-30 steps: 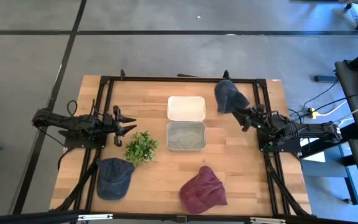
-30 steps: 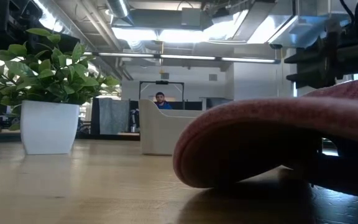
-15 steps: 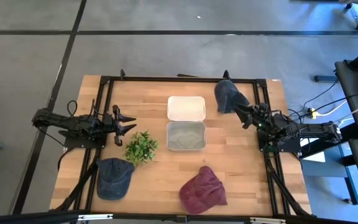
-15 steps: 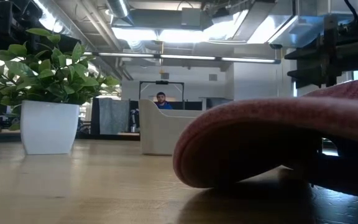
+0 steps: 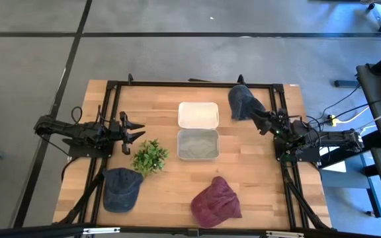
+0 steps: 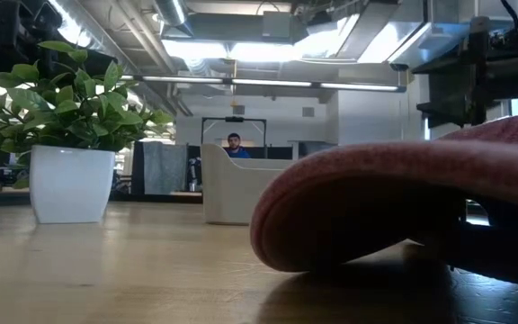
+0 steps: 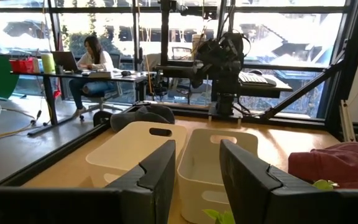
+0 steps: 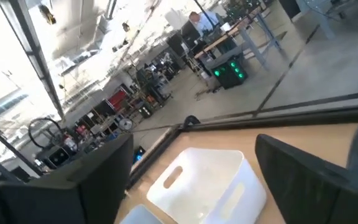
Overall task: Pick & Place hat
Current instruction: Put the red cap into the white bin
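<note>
Three hats lie on the wooden table. A dark grey-blue hat (image 5: pixel 243 102) sits crown up by the far right corner and shows again as the dark hat (image 7: pixel 143 116) in the left wrist view. A blue cap (image 5: pixel 121 188) lies near the left front, and a maroon hat (image 5: pixel 215 201) at the near edge fills the low view as the maroon hat (image 6: pixel 403 202). My right gripper (image 5: pixel 262 123) hovers open just beside the dark hat, nothing between its fingers (image 8: pixel 194 168). My left gripper (image 5: pixel 135 132) waits open at the table's left (image 7: pixel 197 168).
A white bin (image 5: pixel 198 114) and a grey-lined bin (image 5: pixel 198 145) stand side by side mid-table. A potted plant (image 5: pixel 151 157) stands near my left gripper. A black frame rail (image 5: pixel 190 84) runs round the table. People sit at desks in the room beyond.
My right gripper has risen a little and turned slightly, still beside the dark hat. The hats have stayed where they were.
</note>
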### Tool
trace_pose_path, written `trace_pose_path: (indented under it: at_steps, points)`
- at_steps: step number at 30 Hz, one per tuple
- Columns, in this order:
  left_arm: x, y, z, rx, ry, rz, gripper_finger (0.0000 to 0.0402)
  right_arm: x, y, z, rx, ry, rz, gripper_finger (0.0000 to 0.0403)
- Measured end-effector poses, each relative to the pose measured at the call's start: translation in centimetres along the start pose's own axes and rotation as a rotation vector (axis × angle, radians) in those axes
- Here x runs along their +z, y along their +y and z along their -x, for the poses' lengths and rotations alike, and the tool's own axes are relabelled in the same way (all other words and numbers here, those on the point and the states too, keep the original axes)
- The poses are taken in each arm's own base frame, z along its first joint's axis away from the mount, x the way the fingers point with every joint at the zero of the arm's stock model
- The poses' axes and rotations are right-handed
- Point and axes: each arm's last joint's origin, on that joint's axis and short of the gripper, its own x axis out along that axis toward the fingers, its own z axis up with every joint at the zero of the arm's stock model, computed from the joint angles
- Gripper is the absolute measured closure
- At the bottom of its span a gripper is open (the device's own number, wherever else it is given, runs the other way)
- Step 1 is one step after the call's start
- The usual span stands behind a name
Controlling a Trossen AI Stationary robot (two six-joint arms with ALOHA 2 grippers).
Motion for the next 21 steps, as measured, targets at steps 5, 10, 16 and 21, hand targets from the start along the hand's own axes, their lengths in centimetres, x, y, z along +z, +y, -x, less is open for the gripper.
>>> trace_pose_path:
  at_steps: [5, 10, 16, 21]
  points:
    - [0.0, 0.0, 0.0, 0.003, 0.0, -0.029, 0.028, 1.1, 0.8, 0.1, 0.087, -0.086, -0.057, 0.0062]
    - [0.0, 0.0, 0.0, 0.003, -0.002, -0.029, 0.028, 3.9, 3.2, 0.1, 0.19, -0.1, 0.044, 0.0064]
    - [0.1, 0.0, 0.0, 0.003, -0.007, -0.028, 0.028, 8.4, 7.9, -1.1, 0.223, 0.003, 0.235, 0.0065]
    - [0.1, 0.0, 0.0, 0.0, -0.006, -0.029, 0.028, 9.4, 11.2, -3.2, 0.164, 0.372, 0.277, 0.0065]
